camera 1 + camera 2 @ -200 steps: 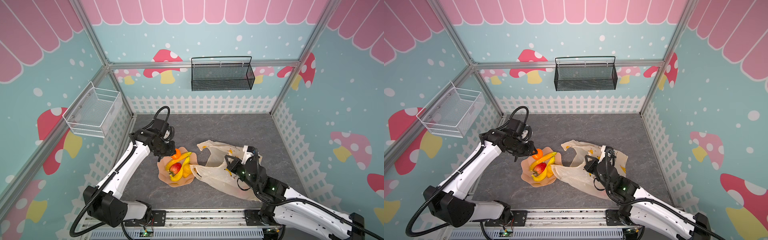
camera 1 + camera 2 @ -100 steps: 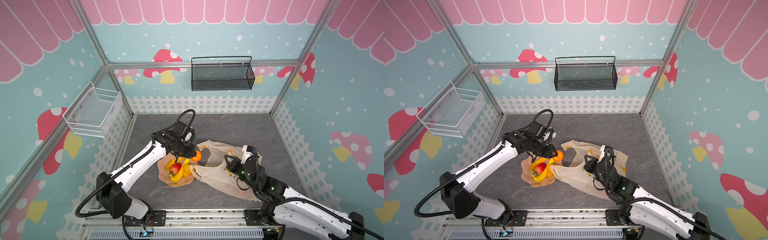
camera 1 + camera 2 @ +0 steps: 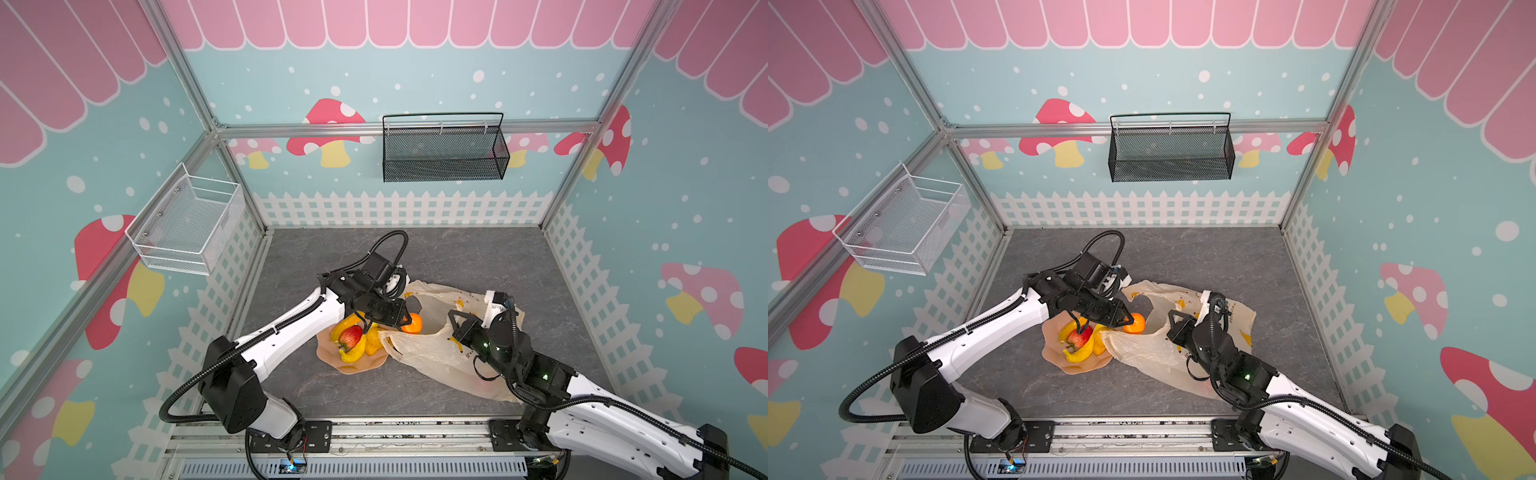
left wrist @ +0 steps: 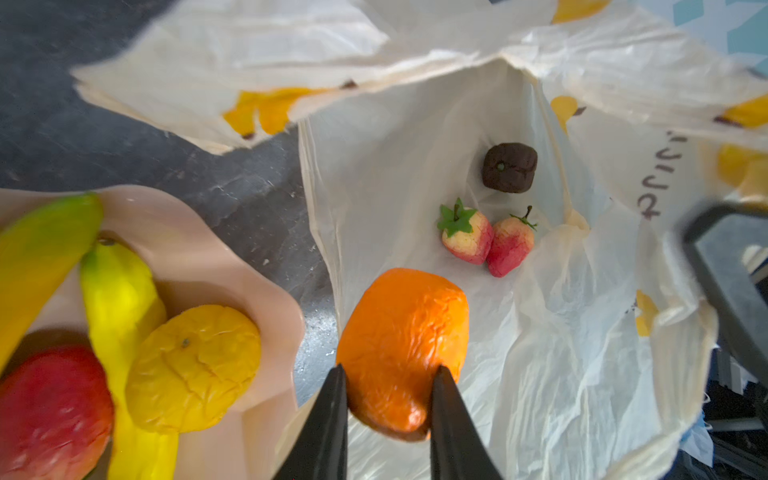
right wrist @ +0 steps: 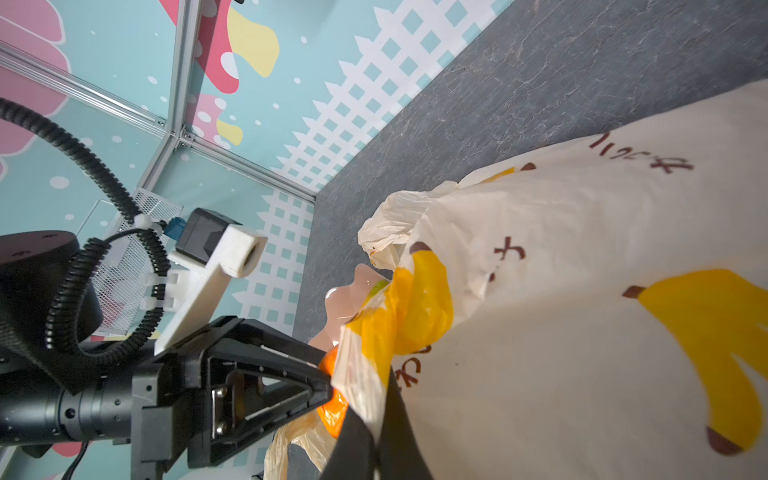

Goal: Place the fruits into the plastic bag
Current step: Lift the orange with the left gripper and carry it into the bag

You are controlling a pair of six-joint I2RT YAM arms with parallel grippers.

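grey tabletop (image 3: pixel 457 257); only left wrist shows strawberries (image 4: pixel 466 243)

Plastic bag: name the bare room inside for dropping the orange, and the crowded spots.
Bare lining lies between the plastic bag's mouth edge and the strawberries, just past the held orange. Strawberries and dark brown fruit cluster deeper in. The plate is crowded.

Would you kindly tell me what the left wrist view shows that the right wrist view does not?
Left wrist only: two strawberries and a brown fruit inside the bag, a red fruit on the plate. Right wrist only: the white basket and the left arm's camera. Both: the left gripper holding the orange at the bag's mouth.
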